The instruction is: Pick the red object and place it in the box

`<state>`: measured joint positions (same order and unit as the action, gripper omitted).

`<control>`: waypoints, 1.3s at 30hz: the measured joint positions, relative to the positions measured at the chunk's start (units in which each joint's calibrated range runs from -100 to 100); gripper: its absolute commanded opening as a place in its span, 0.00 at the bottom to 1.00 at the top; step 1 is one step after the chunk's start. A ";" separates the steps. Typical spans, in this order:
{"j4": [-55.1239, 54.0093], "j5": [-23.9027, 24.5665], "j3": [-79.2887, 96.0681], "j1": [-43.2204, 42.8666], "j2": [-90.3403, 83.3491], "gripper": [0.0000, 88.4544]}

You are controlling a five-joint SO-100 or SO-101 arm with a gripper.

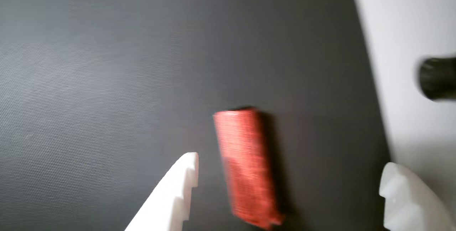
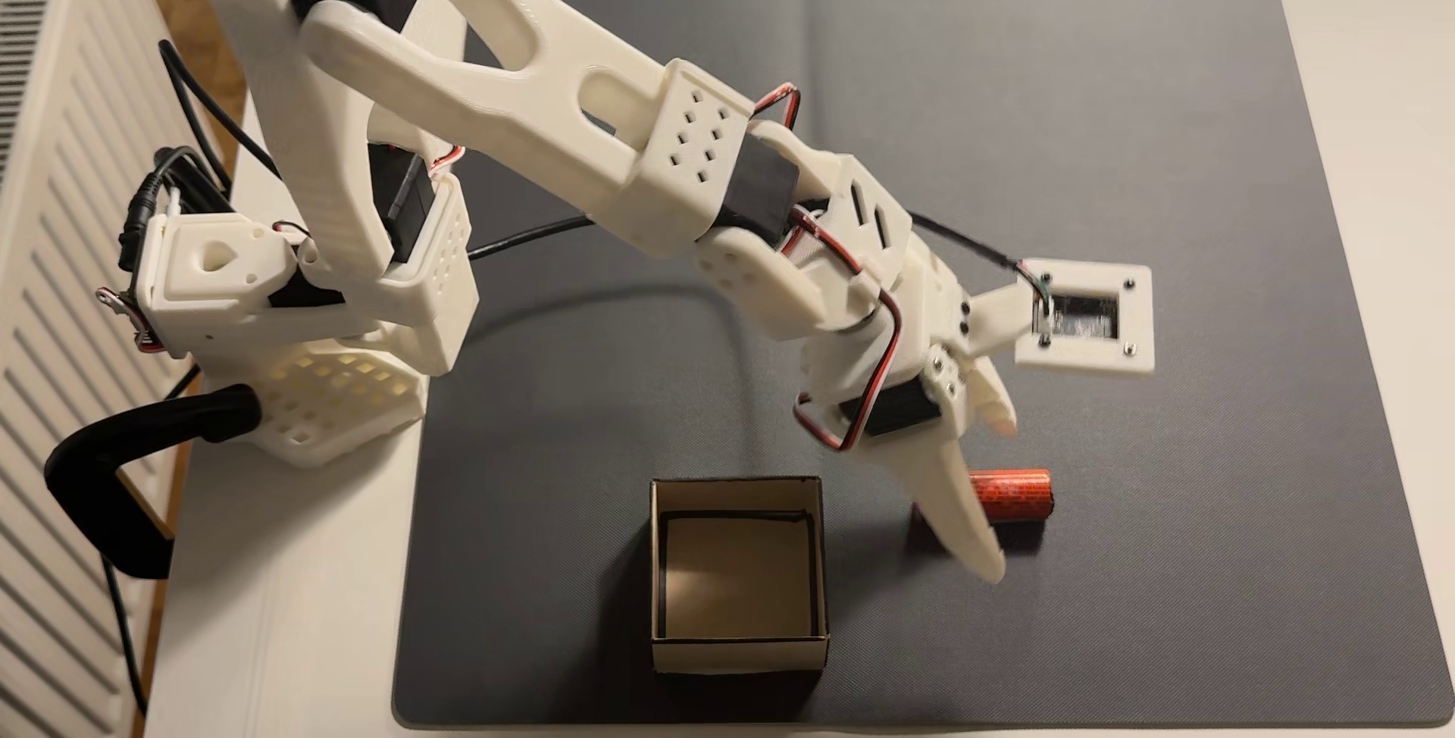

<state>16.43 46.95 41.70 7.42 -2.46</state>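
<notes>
In the wrist view we see one red object (image 1: 247,168), a short orange-red roll lying flat on a dark grey mat (image 1: 107,81) with a fine woven grain; its wrapper shows faint dense print, blurred here, and its lower end looks crimped. Two white plastic fingers of the hand (image 1: 288,179) enter from the bottom edge, one at lower left (image 1: 171,195) and one at lower right (image 1: 406,199), spread wide with the roll between them and touching neither. Right of the mat runs a strip of pale table (image 1: 409,28), with a dark blurred shape (image 1: 438,78) at the right edge that we cannot identify. In the fixed view we count one white 3D-printed arm (image 2: 551,101) with black servo blocks and red and black wires, reaching from its base at the left across the mat (image 2: 1102,116). The hand (image 2: 1000,498) hangs released above the roll (image 2: 1016,494), the longer finger (image 2: 964,510) crossing in front of the roll's left end and the shorter one (image 2: 996,400) above it in the picture. The roll lies on its side on the mat, just right of one box (image 2: 819,549) and outside it. The box is square, open-topped cardboard with low walls, a tan floor and dark-lined inner edges. The mat rests on a white table (image 2: 275,628), with a white ribbed radiator (image 2: 55,234) along the left.
</notes>
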 measured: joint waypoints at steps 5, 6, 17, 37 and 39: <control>-1.04 0.32 -0.18 0.00 2.59 0.41; -1.74 0.00 -0.18 -0.37 3.10 0.41; -2.87 0.00 -0.46 0.22 7.76 0.41; -3.22 -2.27 -0.91 3.12 8.54 0.03; -4.52 -2.32 -0.91 3.41 8.54 0.01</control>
<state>11.91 44.63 40.78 10.84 6.08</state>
